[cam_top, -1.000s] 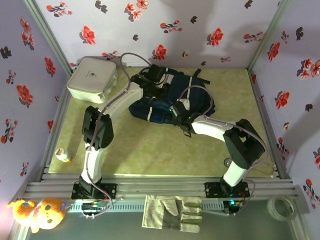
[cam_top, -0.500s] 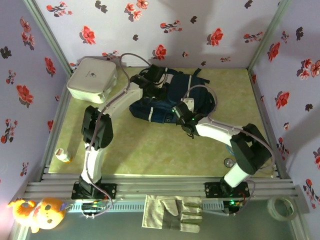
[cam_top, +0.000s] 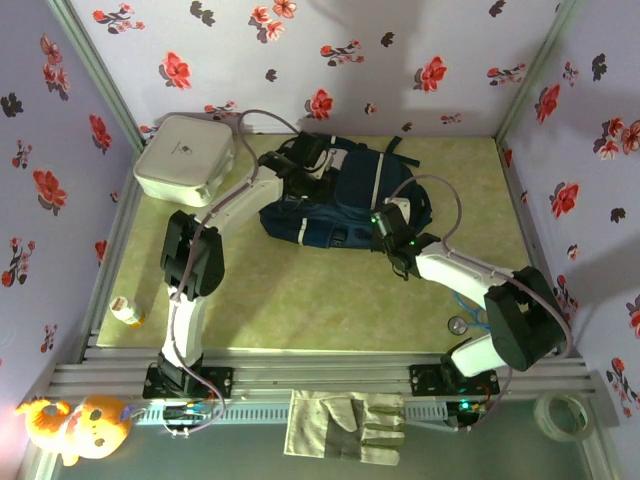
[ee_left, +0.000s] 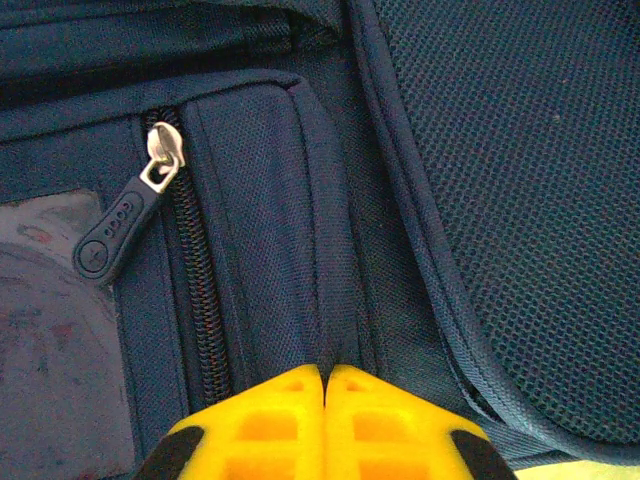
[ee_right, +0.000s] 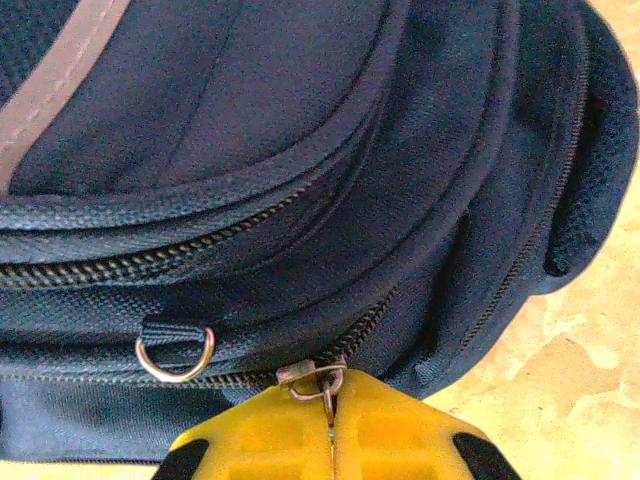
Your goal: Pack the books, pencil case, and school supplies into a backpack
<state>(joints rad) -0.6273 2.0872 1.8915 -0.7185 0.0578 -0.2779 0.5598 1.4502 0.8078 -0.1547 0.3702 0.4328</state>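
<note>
The navy backpack lies flat at the back middle of the table. My left gripper rests on its far left part. In the left wrist view its yellow jaws are shut, pinching a ridge of the backpack fabric beside a zipper with a dark rubber pull. My right gripper is at the bag's near right corner. Its jaws are shut on the metal zipper pull of the backpack, next to a small D-ring. The books and pencil case are hidden.
A white square box stands at the back left, close to the left arm. A small bottle lies at the near left edge and a small round object at the near right. Floral walls close in three sides.
My right gripper has closed on the zipper pull and travelled right along the backpack's near edge, the arm swinging right with it. The left gripper has stayed in place, shut.
</note>
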